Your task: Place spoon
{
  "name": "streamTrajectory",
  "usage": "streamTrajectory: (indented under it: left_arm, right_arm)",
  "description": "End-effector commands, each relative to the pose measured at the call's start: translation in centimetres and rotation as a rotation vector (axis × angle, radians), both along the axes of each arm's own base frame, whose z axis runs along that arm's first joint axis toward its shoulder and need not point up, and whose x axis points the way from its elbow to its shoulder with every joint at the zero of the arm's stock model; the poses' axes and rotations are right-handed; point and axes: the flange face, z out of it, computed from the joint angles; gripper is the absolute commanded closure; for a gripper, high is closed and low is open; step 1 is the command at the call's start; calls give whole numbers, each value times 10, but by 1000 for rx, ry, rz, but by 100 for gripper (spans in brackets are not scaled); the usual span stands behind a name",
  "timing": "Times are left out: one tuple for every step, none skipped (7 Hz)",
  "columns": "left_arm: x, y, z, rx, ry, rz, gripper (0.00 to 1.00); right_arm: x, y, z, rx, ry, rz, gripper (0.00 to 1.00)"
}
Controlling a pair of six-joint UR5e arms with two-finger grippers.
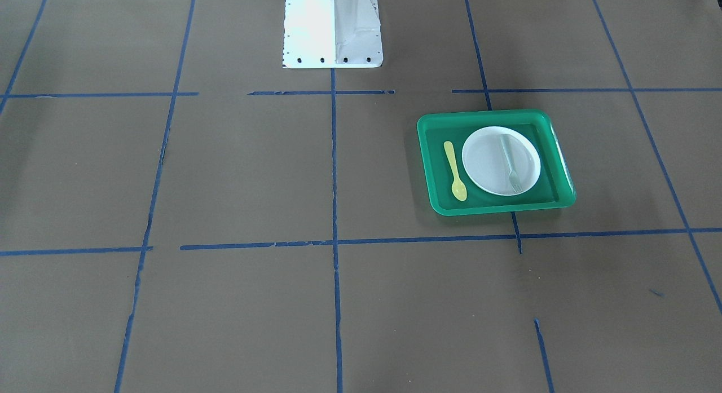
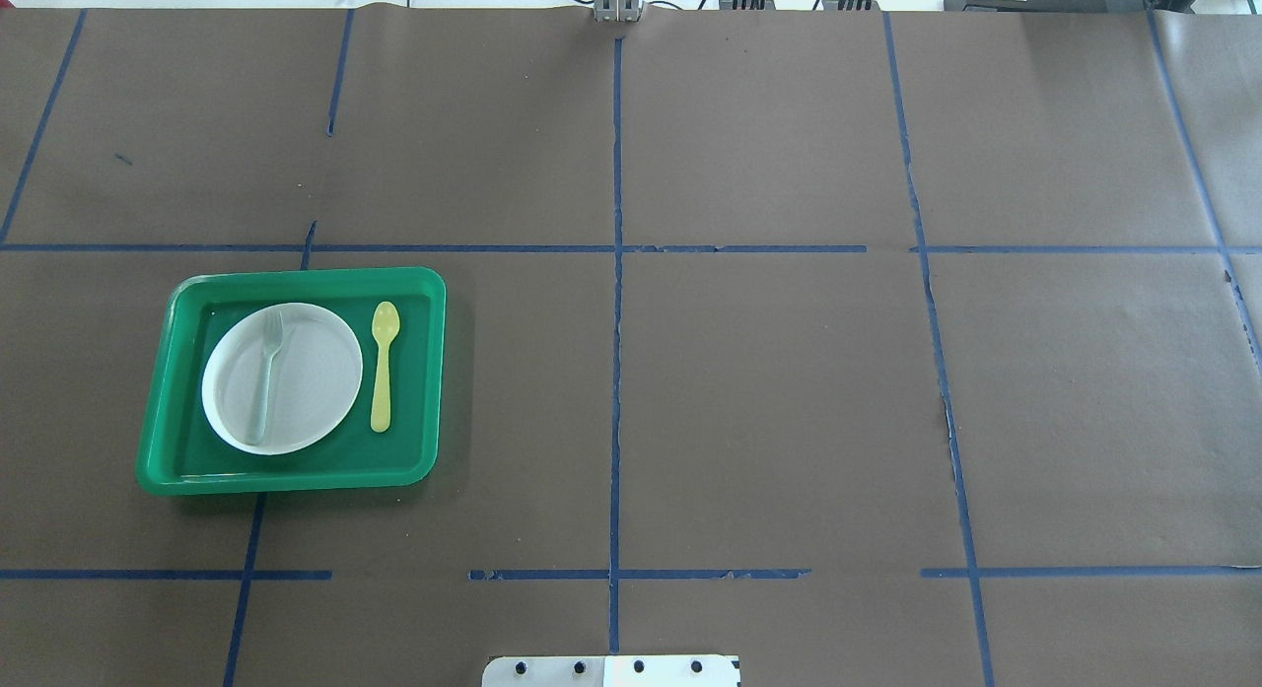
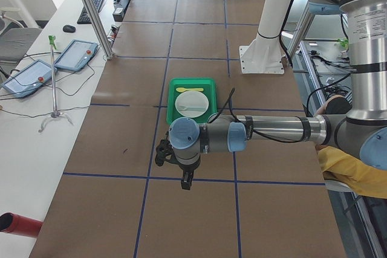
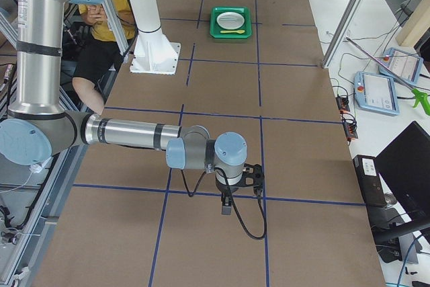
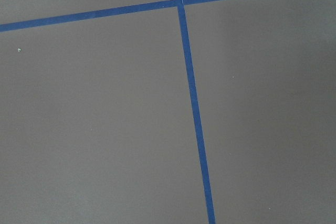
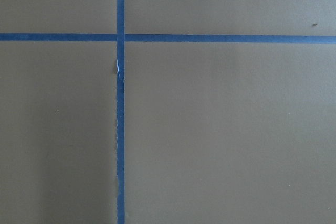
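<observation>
The yellow spoon (image 1: 454,170) lies flat on the floor of a green tray (image 1: 496,208), beside a white plate (image 1: 483,164) and apart from it. The spoon also shows in the overhead view (image 2: 383,367), to the right of the plate (image 2: 311,372). A pale grey-green fork (image 2: 264,377) lies on the plate. My left gripper (image 3: 162,152) shows only in the exterior left view, hovering over the table far from the tray. My right gripper (image 4: 257,176) shows only in the exterior right view, at the opposite end. I cannot tell whether either is open or shut.
The table is covered in brown paper with a blue tape grid (image 2: 616,372). The robot's white base (image 1: 333,32) stands at the table's edge. Both wrist views show only paper and tape. A person in yellow (image 4: 101,5) sits beside the robot.
</observation>
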Motion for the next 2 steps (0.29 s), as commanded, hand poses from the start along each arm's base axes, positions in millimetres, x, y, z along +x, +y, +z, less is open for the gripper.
streamTrajectory:
  left_arm:
    - [-1, 0, 4, -7, -3, -2, 0]
    - [-1, 1, 2, -1, -5, -1, 0]
  right_arm:
    - [0, 0, 0, -1, 0, 0, 0]
    - [0, 0, 0, 1, 0, 0, 0]
